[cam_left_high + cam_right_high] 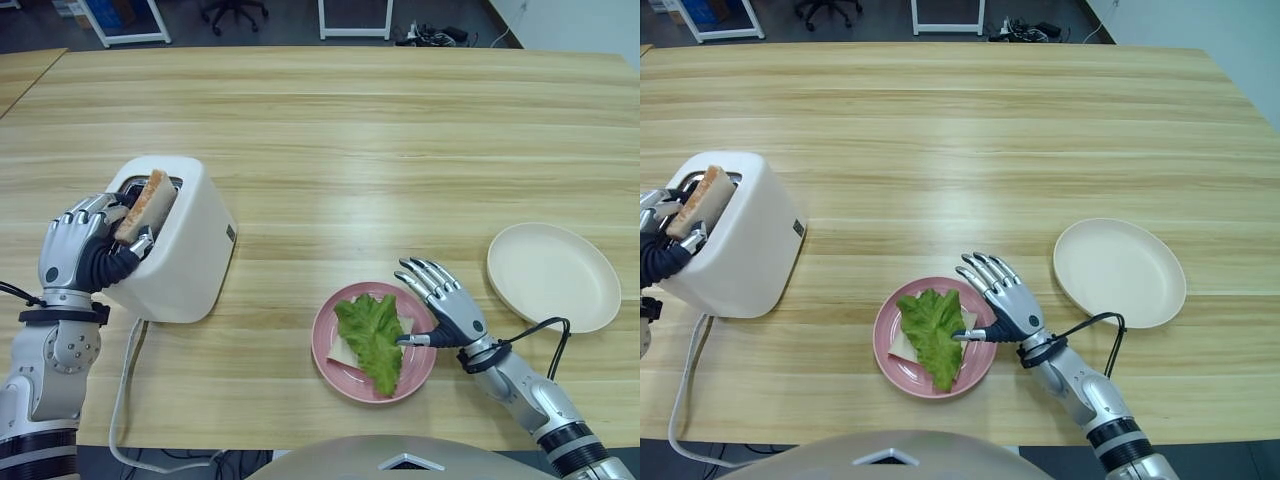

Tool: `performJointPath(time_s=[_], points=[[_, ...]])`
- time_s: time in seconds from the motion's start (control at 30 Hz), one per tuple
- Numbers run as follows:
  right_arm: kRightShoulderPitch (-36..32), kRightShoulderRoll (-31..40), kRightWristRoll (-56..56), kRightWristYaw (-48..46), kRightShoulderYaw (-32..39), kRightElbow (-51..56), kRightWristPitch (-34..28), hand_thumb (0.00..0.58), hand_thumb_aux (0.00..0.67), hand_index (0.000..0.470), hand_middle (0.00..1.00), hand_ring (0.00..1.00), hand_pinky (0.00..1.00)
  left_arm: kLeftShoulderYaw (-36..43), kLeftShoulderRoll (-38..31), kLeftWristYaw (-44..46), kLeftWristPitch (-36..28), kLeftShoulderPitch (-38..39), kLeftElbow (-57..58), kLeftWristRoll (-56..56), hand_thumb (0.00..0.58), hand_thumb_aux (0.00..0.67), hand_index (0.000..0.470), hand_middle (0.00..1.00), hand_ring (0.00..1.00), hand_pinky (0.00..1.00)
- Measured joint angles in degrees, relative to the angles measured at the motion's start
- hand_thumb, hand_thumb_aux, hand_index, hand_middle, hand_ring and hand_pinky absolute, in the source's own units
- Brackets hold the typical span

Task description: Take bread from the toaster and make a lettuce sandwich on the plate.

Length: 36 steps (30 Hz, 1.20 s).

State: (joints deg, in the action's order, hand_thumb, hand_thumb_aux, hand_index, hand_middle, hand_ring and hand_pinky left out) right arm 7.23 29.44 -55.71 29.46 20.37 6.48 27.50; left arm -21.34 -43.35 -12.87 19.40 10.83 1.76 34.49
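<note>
A white toaster (pixel 185 250) stands at the left of the table with a slice of bread (pixel 146 203) sticking up from its slot. My left hand (pixel 85 240) is at the toaster's top, fingers closing on that slice. The pink plate (pixel 345 370) lies in front of me with a slice of bread (pixel 343 350) on it and a green lettuce leaf (pixel 372 338) laid over the bread. My right hand (pixel 447 305) hovers open at the plate's right edge, fingers spread, the thumb reaching over the rim toward the lettuce.
An empty cream plate (pixel 552 273) lies to the right of my right hand. The toaster's white cord (pixel 125 390) runs off the table's front edge at the left. Office furniture stands beyond the far edge.
</note>
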Motion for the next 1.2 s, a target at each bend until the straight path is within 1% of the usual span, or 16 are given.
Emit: performJointPath(time_s=[0.1, 0.2, 0.27, 0.37, 0.4, 0.43, 0.47, 0.5, 0.6, 0.63, 0.7, 0.8, 0.93, 1.03, 1.2], points=[[0.7, 0.0, 0.0, 0.9, 0.1, 0.0, -0.2, 0.000, 0.000, 0.000, 0.00, 0.00, 0.00, -0.7, 1.1, -7.0, 0.0, -3.5, 1.6, 0.9, 0.580, 0.670, 0.470, 1.00, 1.00, 1.00], [1.6, -0.4, 0.0, 4.1, -0.5, -1.2, -0.2, 0.000, 0.000, 0.000, 0.00, 0.00, 0.00, -2.0, 3.8, -15.5, 0.9, -7.8, 1.7, 0.8, 0.580, 0.670, 0.470, 1.00, 1.00, 1.00], [1.9, -0.5, 0.1, 5.9, -1.0, -2.1, -0.1, 0.000, 0.000, 0.000, 0.00, 0.00, 0.00, -2.2, 5.2, -17.9, 1.4, -9.1, 0.2, 0.6, 0.580, 0.670, 0.470, 1.00, 1.00, 1.00], [2.1, -0.8, 0.8, 8.8, -3.0, -3.2, -0.1, 0.000, 0.000, 0.000, 0.00, 0.00, 0.00, -0.4, 9.0, -19.5, 5.2, -10.7, -8.2, -0.5, 0.580, 0.670, 0.470, 1.00, 1.00, 1.00], [2.3, -0.7, 0.9, 9.1, -3.5, -3.2, -0.2, 0.000, 0.000, 0.000, 0.00, 0.00, 0.00, 1.8, 9.7, -18.0, 7.4, -10.7, -10.9, -3.1, 0.580, 0.670, 0.470, 1.00, 1.00, 1.00], [2.4, -0.7, 1.0, 9.6, -4.1, -3.2, -0.2, 0.000, 0.000, 0.000, 0.00, 0.00, 0.00, 5.7, 10.8, -14.6, 10.2, -10.4, -13.8, -6.9, 0.580, 0.670, 0.470, 1.00, 1.00, 1.00], [2.5, -0.7, 1.5, 10.2, -4.9, -3.4, -0.1, 0.000, 0.000, 0.000, 0.00, 0.00, 0.00, 10.2, 11.4, -10.2, 12.2, -9.6, -15.8, -11.7, 0.580, 0.670, 0.470, 1.00, 1.00, 1.00], [2.7, -0.6, 1.9, 11.2, -5.8, -4.0, 0.1, 0.000, 0.000, 0.000, 0.00, 0.00, 0.00, 14.9, 11.5, -4.7, 13.0, -8.5, -16.8, -17.2, 0.580, 0.670, 0.470, 1.00, 1.00, 1.00], [3.2, -0.6, 3.3, 14.0, -8.4, -7.3, 1.7, 0.000, 0.000, 0.000, 0.00, 0.00, 0.00, 26.2, 11.5, 10.5, 11.2, -4.5, -16.8, -30.2, 0.580, 0.670, 0.470, 1.00, 1.00, 1.00], [3.3, -1.0, 3.9, 15.5, -9.8, -9.8, 2.5, 0.000, 0.000, 0.000, 0.00, 0.00, 0.00, 31.1, 11.5, 17.3, 9.8, -2.7, -15.9, -34.7, 0.580, 0.670, 0.470, 1.00, 1.00, 1.00], [3.7, -1.6, 4.1, 17.1, -11.2, -12.4, 3.6, 0.000, 0.000, 0.000, 0.00, 0.00, 0.00, 35.7, 11.6, 24.8, 7.9, -1.2, -14.6, -38.7, 0.580, 0.670, 0.470, 1.00, 1.00, 1.00], [4.8, -1.7, 4.0, 16.7, -11.3, -13.4, 5.3, 0.000, 0.000, 0.000, 0.00, 0.00, 0.00, 38.8, 11.7, 33.6, 6.2, -1.6, -13.0, -43.6, 0.580, 0.670, 0.470, 1.00, 1.00, 1.00], [5.9, -0.1, 2.5, 13.6, -9.0, -13.4, 8.5, 0.000, 0.000, 0.000, 0.00, 0.00, 0.00, 41.9, 14.0, 41.7, 4.4, -4.5, -9.0, -44.8, 0.580, 0.670, 0.470, 1.00, 1.00, 1.00], [6.6, 0.4, 1.8, 12.2, -8.1, -13.4, 10.2, 0.000, 0.000, 0.000, 0.00, 0.00, 0.00, 41.6, 15.6, 43.9, 4.1, -7.2, -6.5, -44.6, 0.580, 0.670, 0.470, 1.00, 1.00, 1.00], [7.6, 0.5, 0.8, 11.3, -7.2, -13.2, 11.3, 0.000, 0.000, 0.000, 0.00, 0.00, 0.00, 39.9, 16.5, 45.3, 4.4, -9.2, -3.9, -43.4, 0.580, 0.670, 0.470, 1.00, 1.00, 1.00]])
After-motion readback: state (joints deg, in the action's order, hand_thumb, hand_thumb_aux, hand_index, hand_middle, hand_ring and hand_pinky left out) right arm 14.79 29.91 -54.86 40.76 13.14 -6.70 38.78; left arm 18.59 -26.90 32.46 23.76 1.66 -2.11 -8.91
